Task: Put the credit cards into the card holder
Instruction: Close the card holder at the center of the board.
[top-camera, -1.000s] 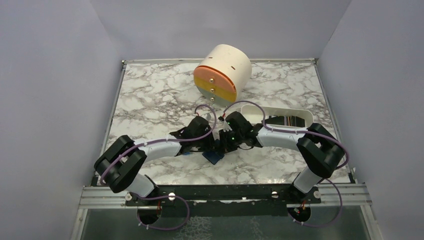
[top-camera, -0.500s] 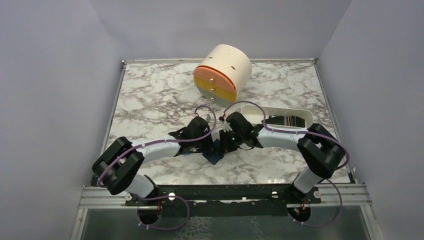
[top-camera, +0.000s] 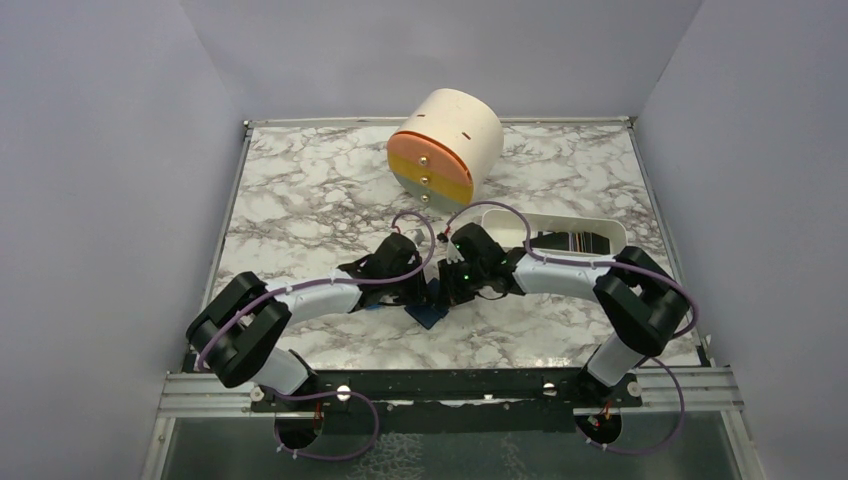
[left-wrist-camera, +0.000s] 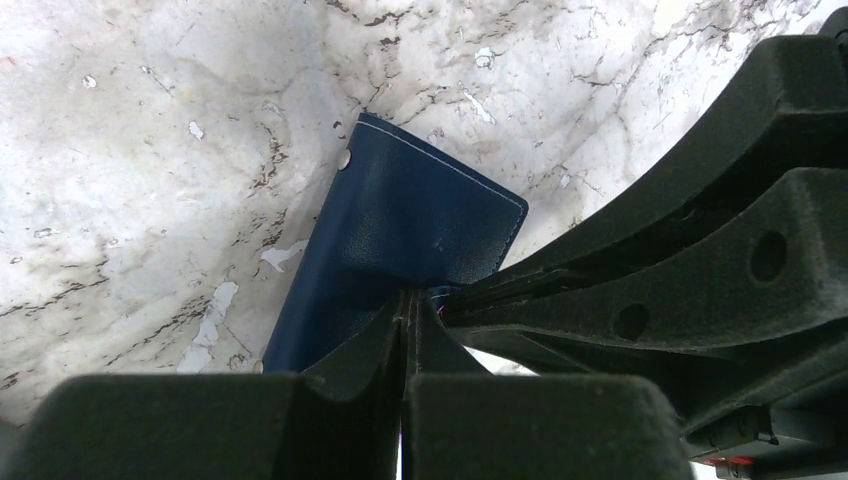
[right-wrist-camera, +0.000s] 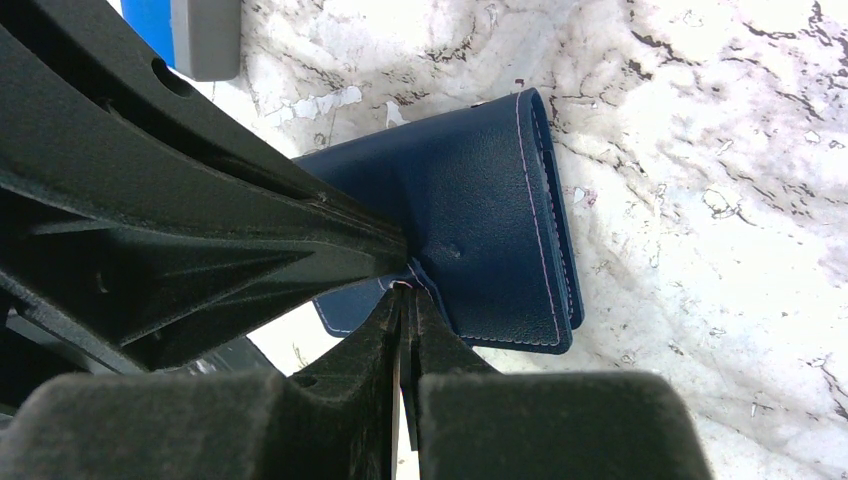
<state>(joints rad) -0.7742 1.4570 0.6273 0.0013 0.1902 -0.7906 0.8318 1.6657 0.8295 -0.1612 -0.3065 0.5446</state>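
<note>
Both pinch card holder (left-wrist-camera: 420, 230): L tool (left-wrist-camera: 405, 318), R tool (right-wrist-camera: 405, 292); marble table (top-camera: 300, 190), lilac walls (top-camera: 100, 150)

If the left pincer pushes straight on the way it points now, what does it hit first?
The card holder: the left pincer is shut with its tips right at the navy edge, apparently pinching it. Beyond lies the marble table.

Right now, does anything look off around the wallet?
Yes: the left tool and right tool are both shut on one edge of the dark navy bifold wallet, tips almost touching, and its cover puckers there.
</note>
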